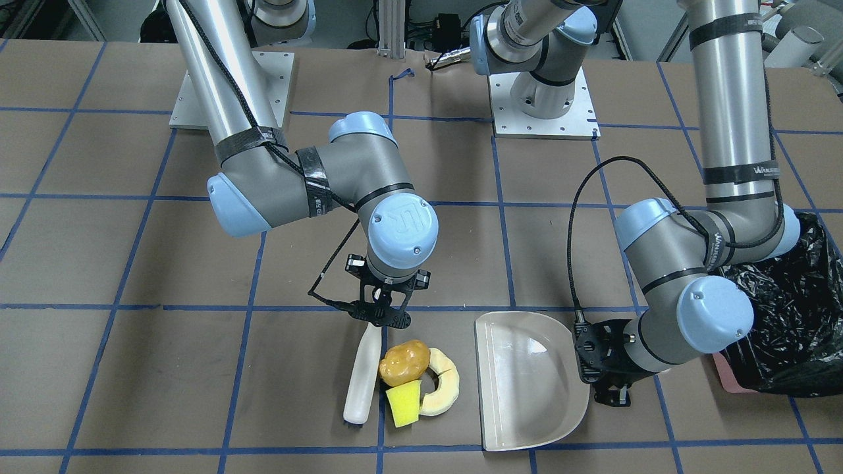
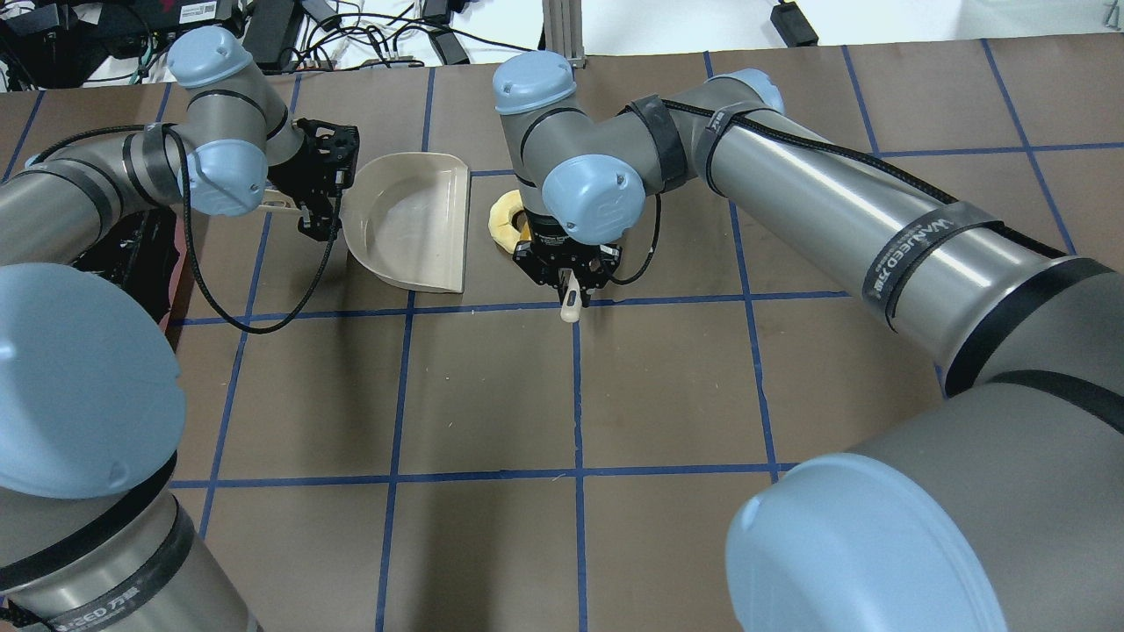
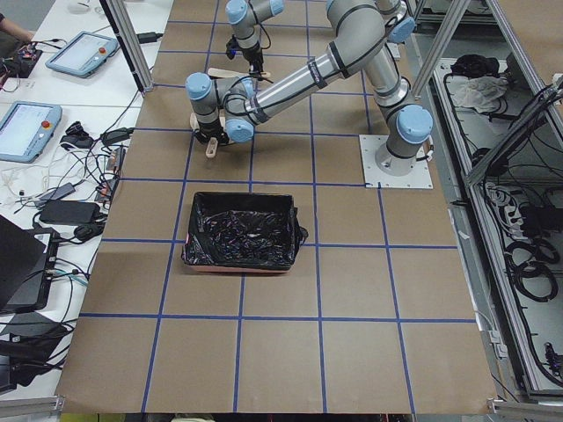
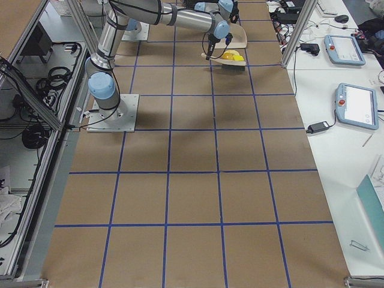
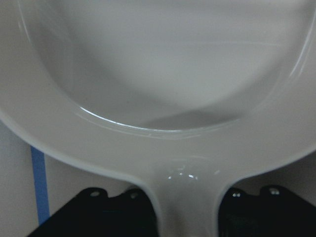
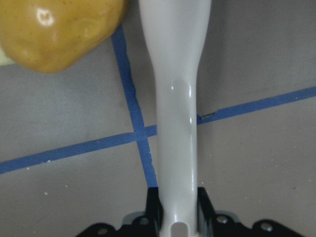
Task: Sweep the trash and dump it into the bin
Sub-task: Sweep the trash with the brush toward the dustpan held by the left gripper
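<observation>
While the right gripper clamps the brush by its handle and the left gripper is closed on the dustpan handle, the sweep looks to be in hand. The potato, ring and wedge lie between them, just beside the brush. The next move calls for pushing them leftward into the dustpan, then on to the bin further left.

In the front-facing view, three trash pieces cluster on the table between the brush on their left and the dustpan on their right, its open edge toward them. The potato-like lump touches the wedge block nearer the camera and the ring slice on the dustpan side. The bin stands farther right, beyond the dustpan.
</observation>
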